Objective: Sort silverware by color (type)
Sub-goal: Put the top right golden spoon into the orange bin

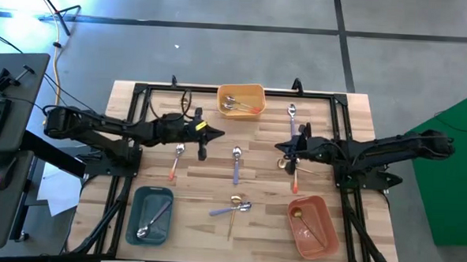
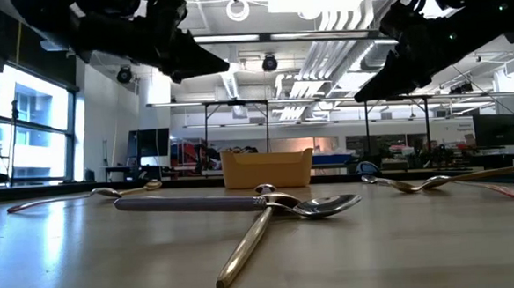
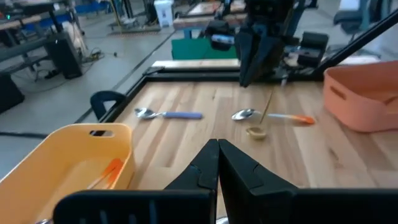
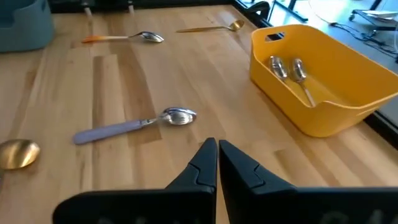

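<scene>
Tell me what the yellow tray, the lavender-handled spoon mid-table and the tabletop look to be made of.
The yellow tray looks like moulded plastic: matte, rounded corners, a cut handle slot. The lavender-handled spoon seems to have a polished metal bowl, mirror-bright, and a matte coated or plastic handle; which, I cannot tell. The tabletop appears to be wood planks, with pale grain and seams, lightly finished.

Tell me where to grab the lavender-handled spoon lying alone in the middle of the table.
Grip the lavender-handled spoon at mid-handle, coming straight down from above. It lies flat on the table, bowl toward the yellow tray, with bare wood either side, so the fingers should close across the slim handle, not the rounded bowl.
</scene>
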